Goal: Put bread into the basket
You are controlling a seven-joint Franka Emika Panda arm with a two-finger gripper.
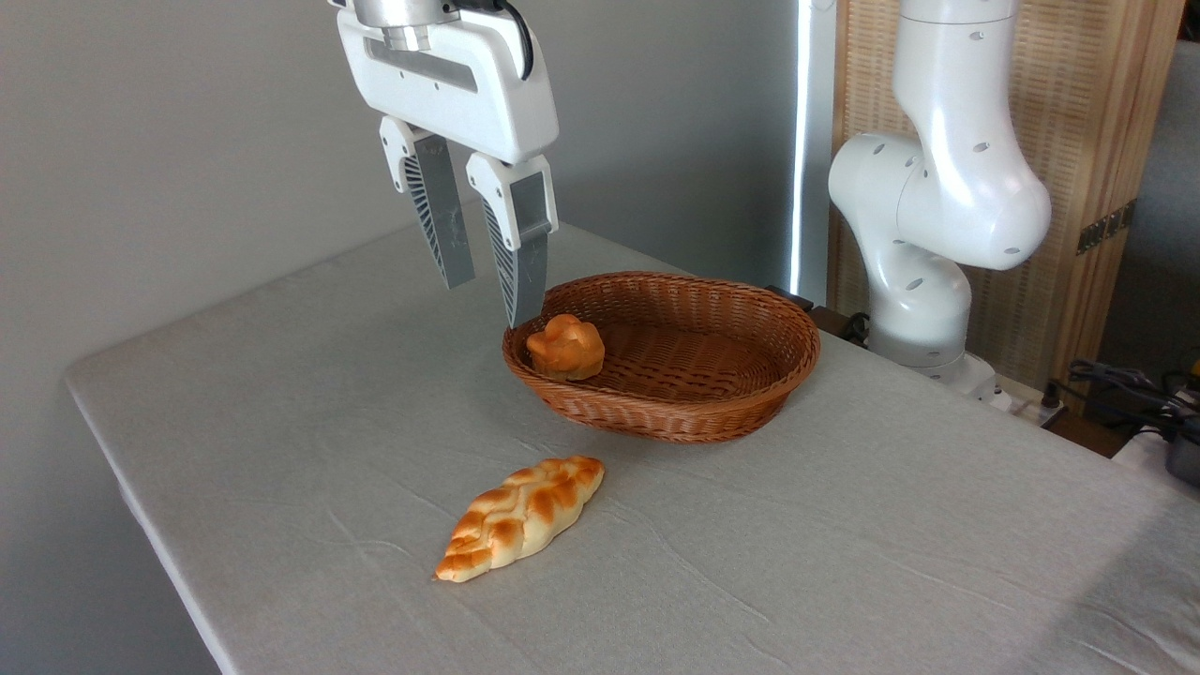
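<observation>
The bread (pixel 521 517), a long braided loaf with toasted patches, lies flat on the grey table in front of the basket, apart from it. The reddish-brown wicker basket (pixel 712 417) sits behind it, near the table's middle. My gripper (pixel 489 302) hangs open in the air well above the loaf, with nothing between its fingers. Its right fingertip (pixel 525 314) lines up with the basket's left rim in the picture.
A small round knotted bun (pixel 565 347) rests inside the basket at its left end. The arm's white base (pixel 923 272) stands at the table's back right. The table's left edge (pixel 103 441) and front corner fall away well to the left of the loaf.
</observation>
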